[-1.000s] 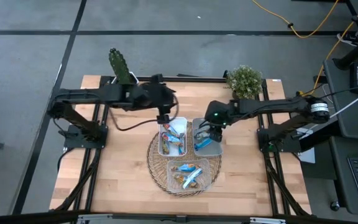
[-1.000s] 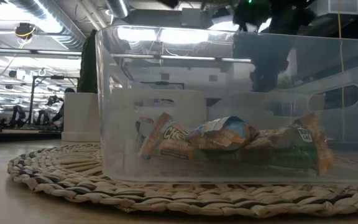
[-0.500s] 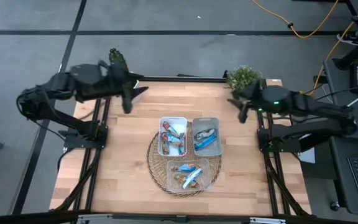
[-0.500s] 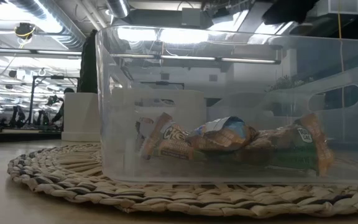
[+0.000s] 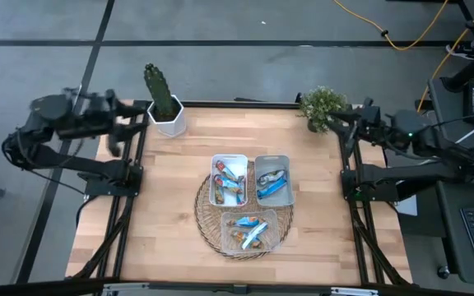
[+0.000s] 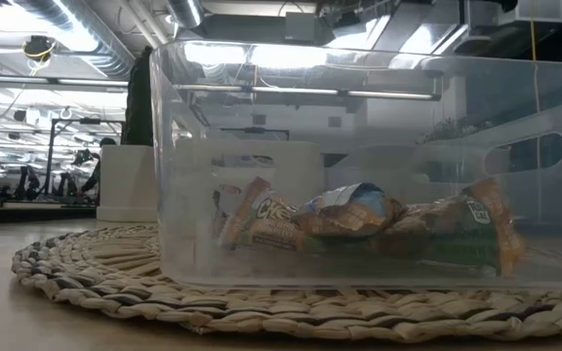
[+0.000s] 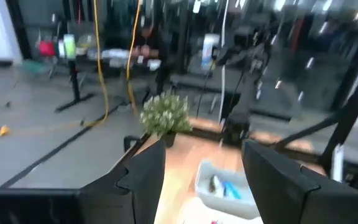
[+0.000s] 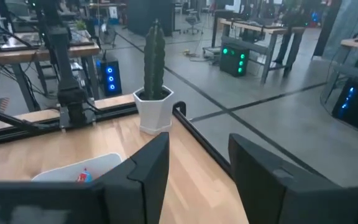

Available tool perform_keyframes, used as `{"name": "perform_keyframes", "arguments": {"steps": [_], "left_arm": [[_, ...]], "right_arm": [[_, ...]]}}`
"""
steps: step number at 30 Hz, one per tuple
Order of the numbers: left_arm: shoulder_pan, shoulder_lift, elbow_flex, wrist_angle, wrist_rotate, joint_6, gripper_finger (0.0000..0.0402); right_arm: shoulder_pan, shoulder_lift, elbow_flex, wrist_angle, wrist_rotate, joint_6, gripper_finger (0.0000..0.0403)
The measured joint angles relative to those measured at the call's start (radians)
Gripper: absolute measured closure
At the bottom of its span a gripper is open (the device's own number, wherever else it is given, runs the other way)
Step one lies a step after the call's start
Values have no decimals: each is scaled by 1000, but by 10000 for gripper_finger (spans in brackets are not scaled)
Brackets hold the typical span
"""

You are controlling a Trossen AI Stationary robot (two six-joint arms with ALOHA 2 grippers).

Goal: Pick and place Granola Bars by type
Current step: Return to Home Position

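Granola bars lie in three trays on a round woven mat. The white tray holds blue and red ones. The grey tray holds blue ones. The clear tray, nearest the front edge, holds brownish and blue ones, which also show in the low view. My left gripper is open and empty, raised over the table's far left edge. My right gripper is open and empty, raised near the far right corner.
A cactus in a white pot stands at the far left corner and a small bushy plant at the far right. Black frame rails run along both table sides. Bare wood lies left, right and in front of the mat.
Both grippers have risen from over the trays and drawn back. The left has gone from the white tray toward the table's far left edge. The right has gone from the grey tray toward the far right corner. The bars lie in their trays as before.
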Motion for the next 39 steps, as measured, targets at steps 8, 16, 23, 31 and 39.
{"name": "perform_keyframes", "arguments": {"steps": [8, 16, 23, 31, 39], "left_arm": [[0, -487, -462, 304, 4, -34, 197], [0, -555, -759, 535, 34, -85, 197], [2, -599, -982, 636, 110, -169, 197], [1, -599, -1232, 909, 193, -152, 194], [1, -593, -1255, 817, 126, -35, 194]], "right_arm": [[0, -8, 0, -1, -24, 28, 235], [-1, -10, 0, -7, -26, 51, 235], [0, -15, 0, -92, -35, 62, 235], [0, -16, -8, -151, -212, -23, 235], [0, -128, -157, 26, -297, -144, 235]]}}
